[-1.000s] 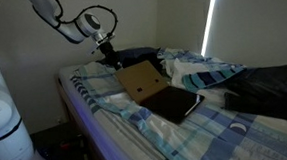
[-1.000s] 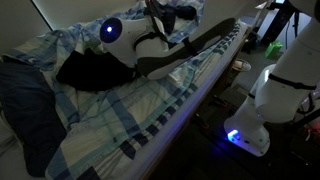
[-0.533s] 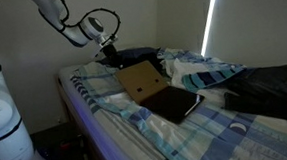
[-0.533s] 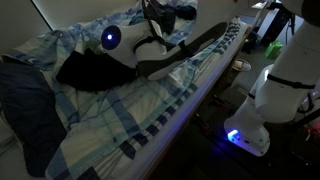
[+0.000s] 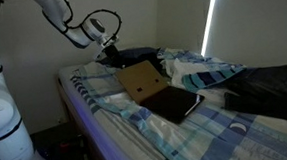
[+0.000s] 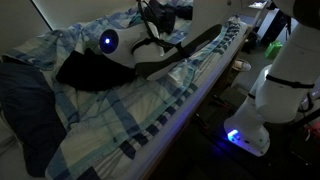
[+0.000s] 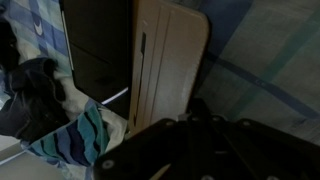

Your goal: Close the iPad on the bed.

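Observation:
The iPad lies open on the bed. Its tan cover [image 5: 142, 82] stands tilted up and its dark screen [image 5: 175, 104] lies flat on the sheet. My gripper [image 5: 109, 54] hangs just behind the cover's upper far corner; I cannot tell if it touches. It looks shut and empty. The wrist view shows the tan cover [image 7: 166, 60] beside the dark screen [image 7: 95, 45], with the gripper [image 7: 200, 108] a dark mass at the bottom. In an exterior view the gripper [image 6: 158, 14] is dark and hard to read, and the iPad is not clear there.
The bed has a blue plaid sheet [image 5: 113, 110] [image 6: 150, 110]. Rumpled bedding [image 5: 198, 67] and dark clothing [image 5: 269, 87] lie beyond the iPad. A dark garment [image 6: 25, 100] lies at the bed's end. A striped cloth [image 7: 75, 140] lies near the screen. A white robot base stands by the bed's edge.
The arm has shifted slightly and the gripper has come a little lower behind the cover. The cover stands at the same tilt.

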Action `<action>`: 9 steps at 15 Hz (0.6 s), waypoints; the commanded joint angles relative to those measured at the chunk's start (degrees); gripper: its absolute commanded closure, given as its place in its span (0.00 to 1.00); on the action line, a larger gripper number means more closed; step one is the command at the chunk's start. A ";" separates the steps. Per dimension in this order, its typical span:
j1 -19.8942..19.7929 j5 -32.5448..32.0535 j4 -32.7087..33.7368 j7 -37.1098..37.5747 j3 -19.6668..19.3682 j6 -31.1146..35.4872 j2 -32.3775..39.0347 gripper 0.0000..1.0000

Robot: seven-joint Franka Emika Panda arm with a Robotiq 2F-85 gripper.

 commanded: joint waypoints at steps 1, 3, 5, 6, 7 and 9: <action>1.17 -1.90 2.47 1.31 -1.36 -2.29 0.34 1.00; 1.00 -2.21 3.07 1.08 -1.88 -2.65 0.58 1.00; 0.81 -2.57 3.36 1.04 -2.38 -3.11 0.78 1.00; 0.71 -2.90 3.38 1.03 -2.67 -3.33 0.88 1.00; 0.64 -3.04 3.38 1.01 -2.95 -3.57 0.96 1.00; 0.52 -3.27 3.40 1.11 -3.36 -4.04 0.85 1.00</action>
